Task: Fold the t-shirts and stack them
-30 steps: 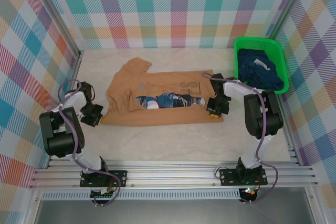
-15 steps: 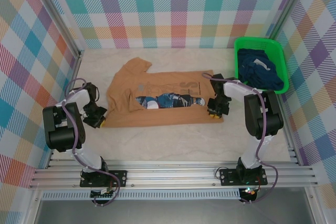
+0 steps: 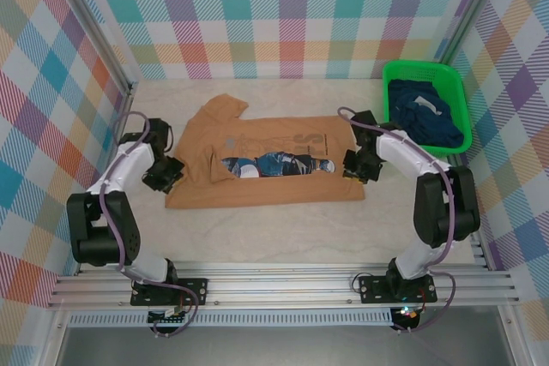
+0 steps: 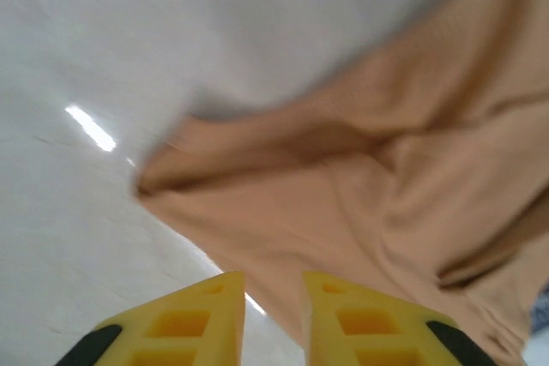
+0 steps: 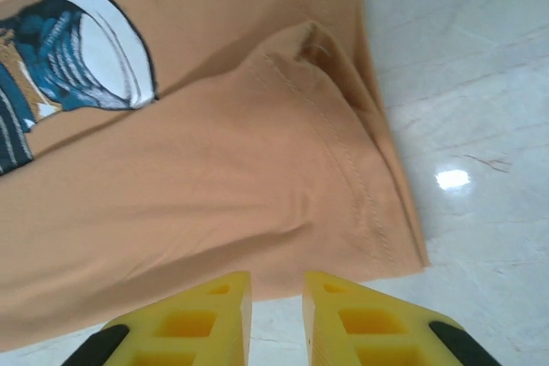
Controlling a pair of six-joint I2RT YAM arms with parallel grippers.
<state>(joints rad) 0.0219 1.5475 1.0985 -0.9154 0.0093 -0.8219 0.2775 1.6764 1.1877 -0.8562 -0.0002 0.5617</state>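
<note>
Left claw (image 3: 163, 173) — jaws a narrow gap apart, nothing between them. It sits at the left edge of the tan-orange t-shirt (image 3: 257, 139), which lies spread, print up, mid-worktop (image 3: 283, 237). Right claw (image 3: 356, 165) is likewise slightly parted and empty, at the shirt's right edge. Navy t-shirts (image 3: 425, 113) are heaped in the green basket (image 3: 420, 66), far right.

Risks: the cloth on the left is rumpled, so a pinch there may catch only a ridge or one layer and skew the fold. Jaws this narrow may slide over the cloth. On the right the hem corner buckles — an uneven lift would twist the shirt.

Versus a second ago: the left claw has moved from the near-left corner further up and inward. The right claw has drawn back slightly from the near-right corner. The shirt is barely changed.
</note>
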